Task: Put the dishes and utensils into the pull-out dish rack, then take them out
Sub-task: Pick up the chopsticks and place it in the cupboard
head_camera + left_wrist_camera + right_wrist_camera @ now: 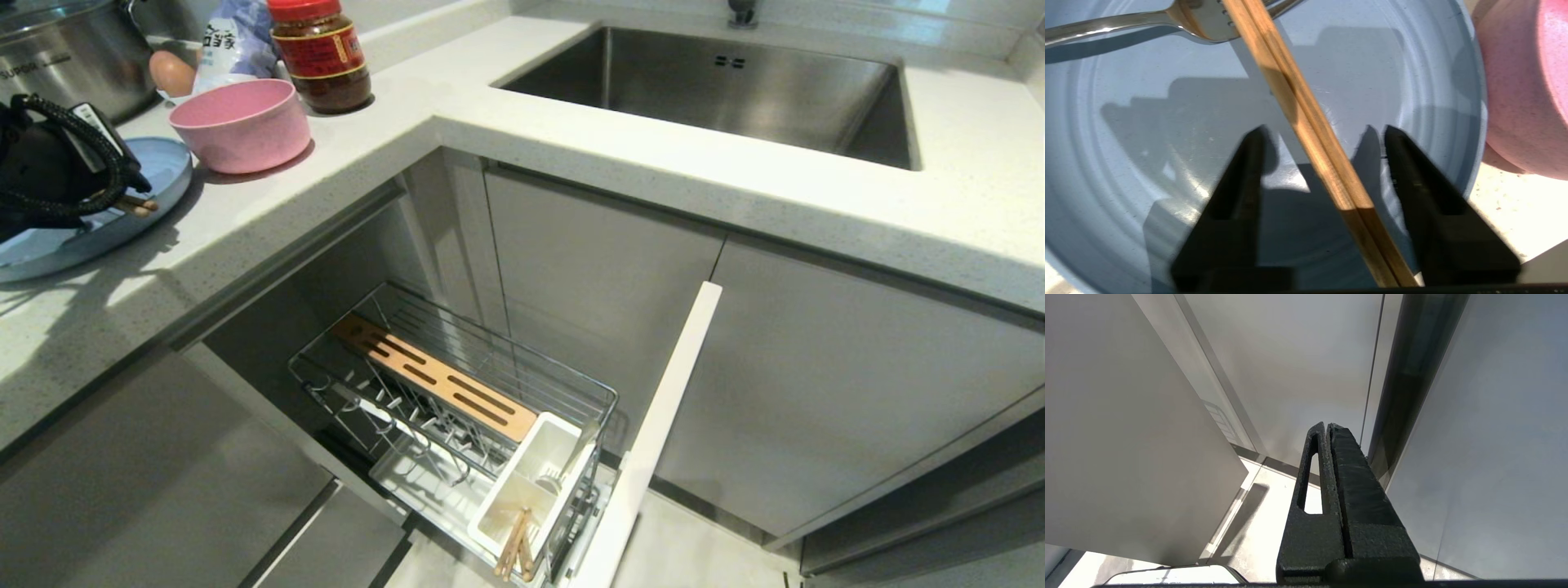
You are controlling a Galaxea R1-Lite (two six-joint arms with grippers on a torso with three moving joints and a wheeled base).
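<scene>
Your left gripper [1323, 134] hangs over the light blue plate [1147, 143] at the far left of the counter, its jaws apart with the pair of wooden chopsticks [1306, 122] lying between them, apparently untouched by either finger. The silver fork [1126, 22] rests on the plate beyond the fingertips, under the chopsticks, and the pink bowl [242, 124] stands just right of the plate. Your right gripper [1327, 428] is pressed together beside the cabinet fronts, while the pull-out dish rack [457, 392] stands open below, another pair of chopsticks [516, 545] in its white utensil cup [522, 482].

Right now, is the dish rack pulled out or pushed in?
Pulled out: the rack stands clear of the cabinet, its front panel away from the doors.
</scene>
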